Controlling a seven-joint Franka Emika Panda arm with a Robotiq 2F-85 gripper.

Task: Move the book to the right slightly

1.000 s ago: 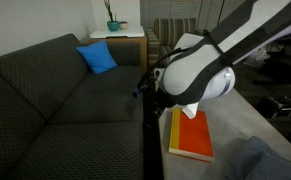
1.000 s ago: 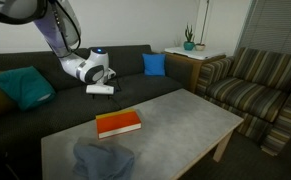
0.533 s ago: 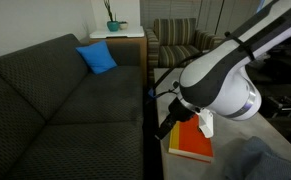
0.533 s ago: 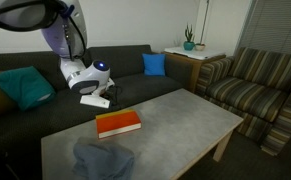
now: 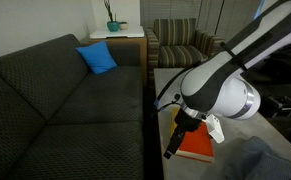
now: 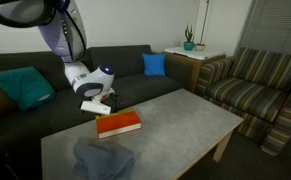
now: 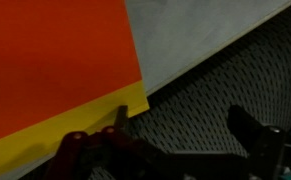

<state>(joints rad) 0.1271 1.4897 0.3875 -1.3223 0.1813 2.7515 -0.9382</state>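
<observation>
I am hovering the gripper (image 6: 97,106), jaws spread, at the yellow edge of the book (image 7: 55,60); next I am planning contact and a slight rightward slide.

Can't see part of book (image 5: 198,148) behind arm (image 5: 220,95) in one exterior view; cropped top and left in wrist view, fingers (image 7: 253,135) blurry.

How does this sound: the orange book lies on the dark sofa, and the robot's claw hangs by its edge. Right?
Not quite. The book lies on the light table, not on the sofa behind it; an exterior view shows this. The claw does hang by its edge.
</observation>
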